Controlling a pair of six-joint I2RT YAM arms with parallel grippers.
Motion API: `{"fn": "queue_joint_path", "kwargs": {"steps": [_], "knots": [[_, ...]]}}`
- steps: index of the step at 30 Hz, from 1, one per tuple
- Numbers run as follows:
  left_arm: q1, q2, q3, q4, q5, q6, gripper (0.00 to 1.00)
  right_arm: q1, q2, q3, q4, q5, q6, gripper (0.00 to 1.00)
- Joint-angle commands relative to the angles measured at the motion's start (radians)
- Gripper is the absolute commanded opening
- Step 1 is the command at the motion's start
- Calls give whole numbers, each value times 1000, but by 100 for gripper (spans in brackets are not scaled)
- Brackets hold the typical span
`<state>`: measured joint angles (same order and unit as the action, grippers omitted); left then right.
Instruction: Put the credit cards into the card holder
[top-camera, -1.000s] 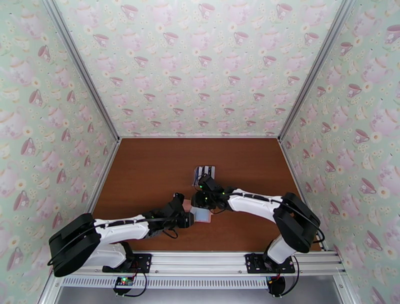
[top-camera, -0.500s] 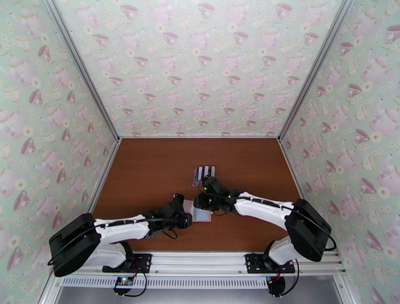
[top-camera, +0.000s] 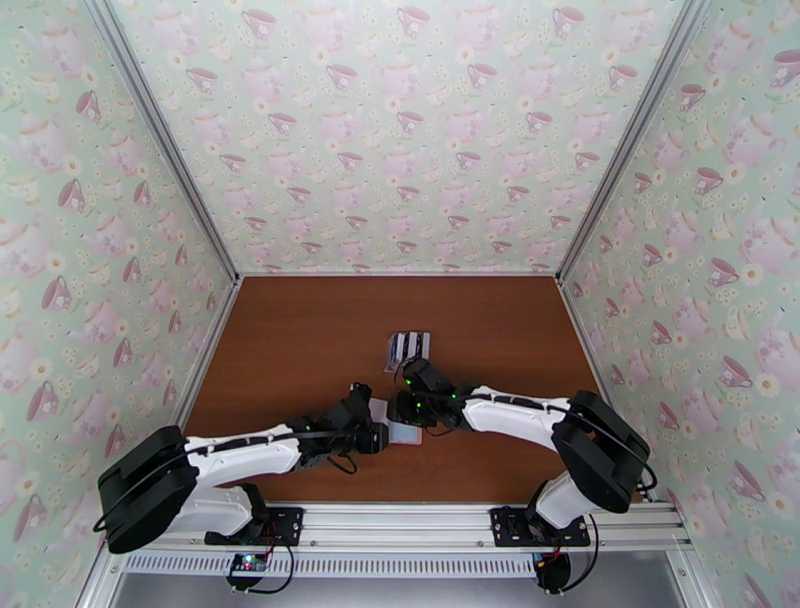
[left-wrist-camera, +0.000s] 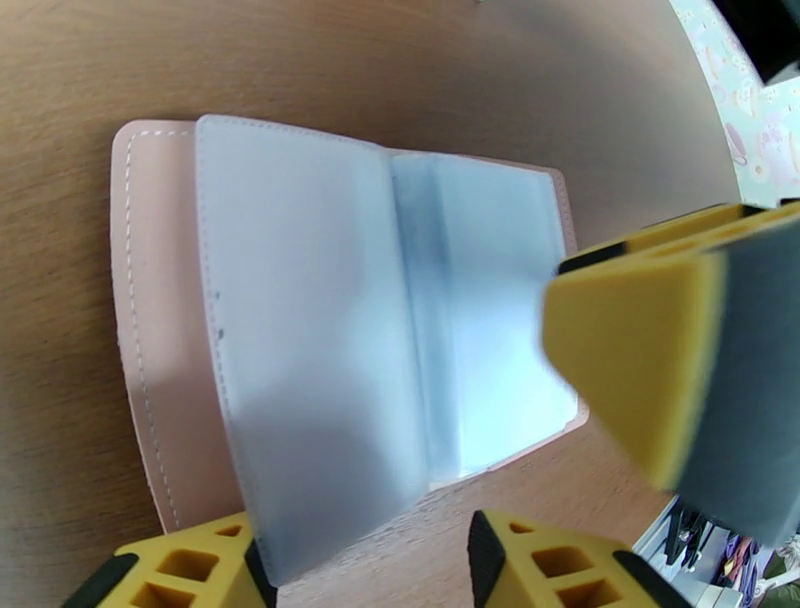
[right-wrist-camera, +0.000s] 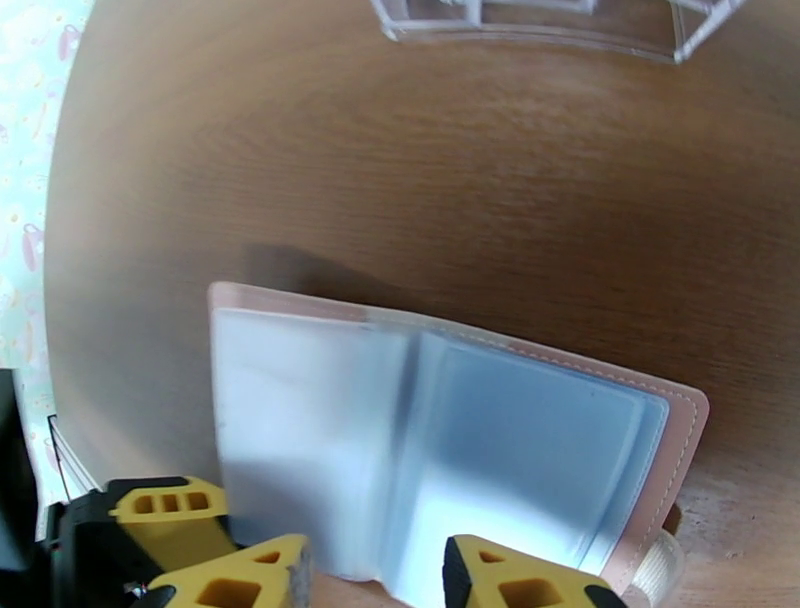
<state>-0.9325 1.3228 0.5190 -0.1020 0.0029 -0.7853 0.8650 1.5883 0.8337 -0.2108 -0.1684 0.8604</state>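
Between the two grippers, on the brown tabletop (top-camera: 300, 340), the dusty-pink card holder (left-wrist-camera: 150, 330) lies opened flat with its clear sleeves (left-wrist-camera: 300, 300) facing up.

Left gripper (left-wrist-camera: 365, 560): its jaws stand apart and clamp nothing. The near edge of one sleeve leaf reaches down into the gap between its yellow fingers (left-wrist-camera: 190, 570), and the rest of the holder spreads out just ahead of them.

Right gripper (right-wrist-camera: 375, 575): its jaws are likewise parted and grasp nothing. The holder's near edge lies across the gap between its fingers (right-wrist-camera: 520, 580). In the left wrist view, one of these fingers, faced with a grey pad, hangs over the holder's opposite page; whether it touches the sleeve cannot be told.

Beyond the right gripper, well apart from the holder, stands a clear slotted rack (right-wrist-camera: 540, 30). It keeps the credit cards (top-camera: 404, 345), dark and white, standing on edge.
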Motion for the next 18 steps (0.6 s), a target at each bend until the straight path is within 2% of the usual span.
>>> {"fn": "queue_joint_path", "kwargs": {"steps": [1,18], "knots": [[2,-31,37,-52,-25,22,57,5,15,-2,11,-5,10,41],[16,-132,69,-178,-88,63,58,7,16,13,-6,-7,-1,40]]}}
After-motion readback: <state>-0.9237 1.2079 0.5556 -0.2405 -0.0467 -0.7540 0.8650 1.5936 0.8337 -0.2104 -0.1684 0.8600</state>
